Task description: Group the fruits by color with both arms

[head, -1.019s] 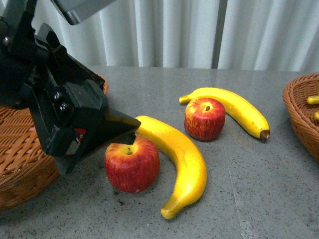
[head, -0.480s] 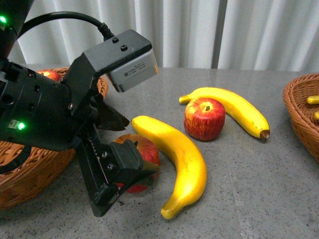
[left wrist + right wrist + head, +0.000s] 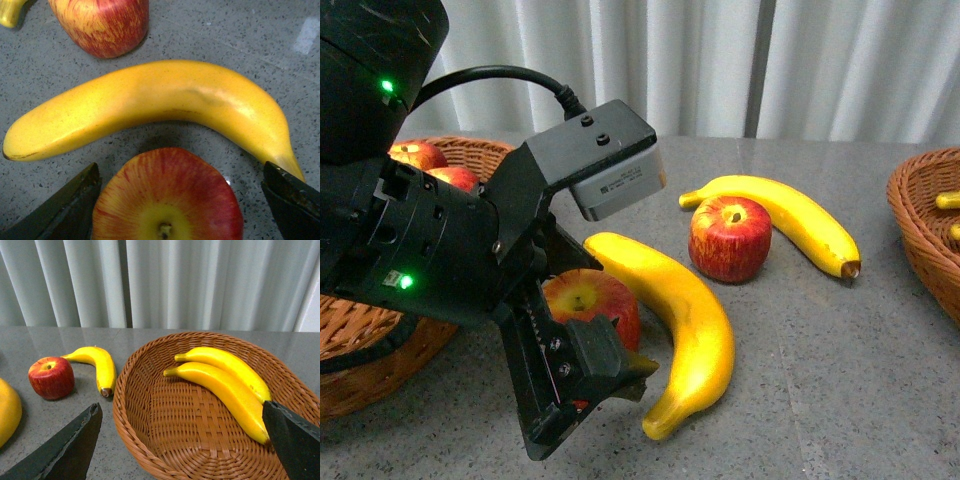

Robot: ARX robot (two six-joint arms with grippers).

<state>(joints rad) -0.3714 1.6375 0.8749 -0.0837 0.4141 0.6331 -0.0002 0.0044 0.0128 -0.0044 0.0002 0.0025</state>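
Front view, your left gripper (image 3: 608,325) has edged further around the near apple (image 3: 588,298); left wrist view, jaws spread wide with that fruit between them and a banana (image 3: 150,100) just beyond; right wrist view, your right gripper (image 3: 180,445) gapes over the basket (image 3: 125,390).

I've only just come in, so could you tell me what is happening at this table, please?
The robot is sorting fruit by colour into two wicker baskets. Its left pincer is open and set around the near apple, a finger on each side, not yet closed on it. The left basket holds two apples; the right basket holds two bananas, with the open, empty right pincer facing it. A second apple, the near banana and the far banana lie on the table.
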